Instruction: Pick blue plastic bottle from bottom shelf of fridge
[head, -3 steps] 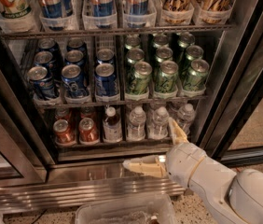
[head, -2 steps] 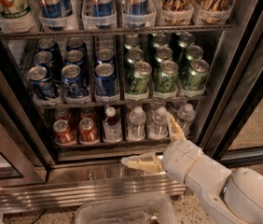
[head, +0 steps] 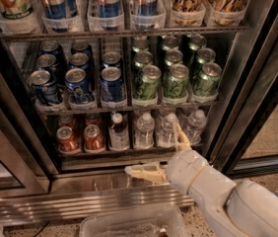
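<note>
The fridge (head: pixel 104 191) stands open before me, its wire shelves full of cans and bottles. On the bottom shelf (head: pixel 129 153) the blue plastic bottle (head: pixel 118 132), white cap and dark reddish-brown drink, stands upright between two red cans (head: pixel 93 137) and the colourless water bottles (head: pixel 144 131). My gripper (head: pixel 149 143) is open in front of the bottom shelf, just right of and below the bottle. One finger (head: pixel 144 172) points left under the shelf edge. The other finger (head: pixel 179 135) reaches up in front of the water bottles. It holds nothing.
Blue cans (head: pixel 80 80) and green cans (head: pixel 176 78) fill the rack above. Tall cans and bottles stand in trays on the top rack. The dark door frame (head: pixel 257 98) runs along the right. A clear plastic bin (head: pixel 129 223) sits on the floor below.
My gripper has shifted a little left, closer to the bottom shelf. The bottles and cans have not moved.
</note>
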Robot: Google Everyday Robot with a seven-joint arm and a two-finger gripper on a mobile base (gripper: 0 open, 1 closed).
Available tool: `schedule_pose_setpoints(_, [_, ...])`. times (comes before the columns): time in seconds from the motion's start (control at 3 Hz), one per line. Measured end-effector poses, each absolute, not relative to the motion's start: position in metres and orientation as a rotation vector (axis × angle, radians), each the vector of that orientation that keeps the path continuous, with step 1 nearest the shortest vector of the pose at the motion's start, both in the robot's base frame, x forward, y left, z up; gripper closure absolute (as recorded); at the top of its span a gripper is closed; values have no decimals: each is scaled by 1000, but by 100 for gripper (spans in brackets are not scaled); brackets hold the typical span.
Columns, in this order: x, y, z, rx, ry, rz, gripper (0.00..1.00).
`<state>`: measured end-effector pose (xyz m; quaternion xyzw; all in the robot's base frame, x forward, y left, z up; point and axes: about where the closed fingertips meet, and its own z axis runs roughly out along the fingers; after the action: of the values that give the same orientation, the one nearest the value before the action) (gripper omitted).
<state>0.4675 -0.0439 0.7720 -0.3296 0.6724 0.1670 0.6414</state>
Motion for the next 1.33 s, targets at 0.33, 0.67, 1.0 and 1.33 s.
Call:
schedule_pose_setpoints(0.33, [469,-21,757,-738,1500,356,0])
schedule_pose_setpoints(0.67, [463,4,744,-688,1478,355,0])
schedule_pose_setpoints(1.0, [468,10,726,-570,1476,402,0])
schedule_pose_setpoints(1.33, [472,9,696,-428,1504,503,0])
